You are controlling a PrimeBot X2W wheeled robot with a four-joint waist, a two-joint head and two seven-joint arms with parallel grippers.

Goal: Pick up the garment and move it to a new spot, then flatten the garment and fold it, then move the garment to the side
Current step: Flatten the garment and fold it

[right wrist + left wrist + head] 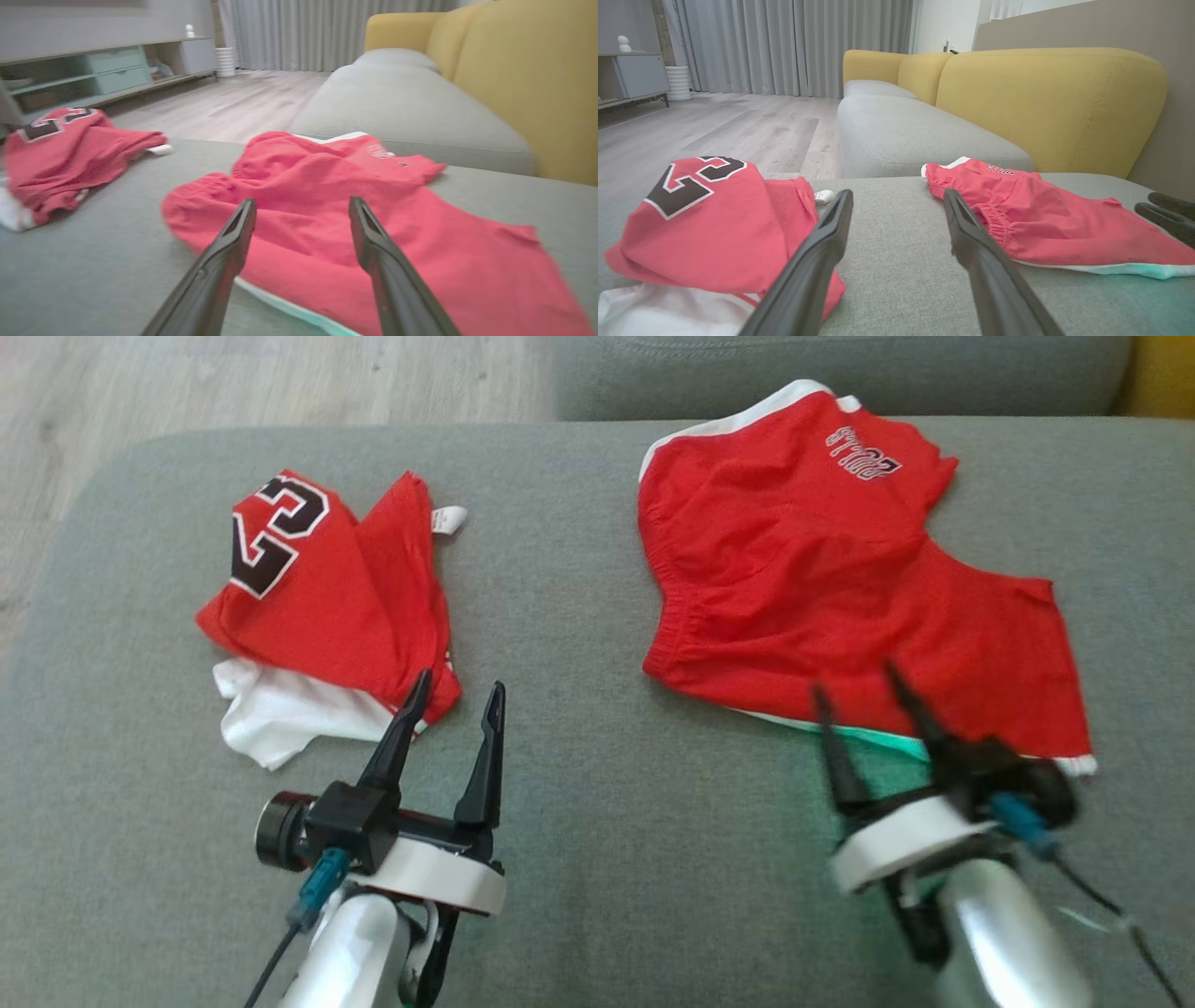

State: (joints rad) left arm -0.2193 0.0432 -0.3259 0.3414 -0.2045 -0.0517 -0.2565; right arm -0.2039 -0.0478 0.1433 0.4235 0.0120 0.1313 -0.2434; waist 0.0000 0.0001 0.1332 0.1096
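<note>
Head view showed the right gripper [855, 679], its two dark fingers apart, by the near edge of the soft, wrinkly red cloth shorts [794, 551]. They lay flat on the bumpy grey sofa cushion [579, 616], stretchy waistband pointing left, legs right.

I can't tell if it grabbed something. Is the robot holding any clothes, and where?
Nothing is held. The left gripper and the right gripper are both open; the red shorts lie free.
</note>
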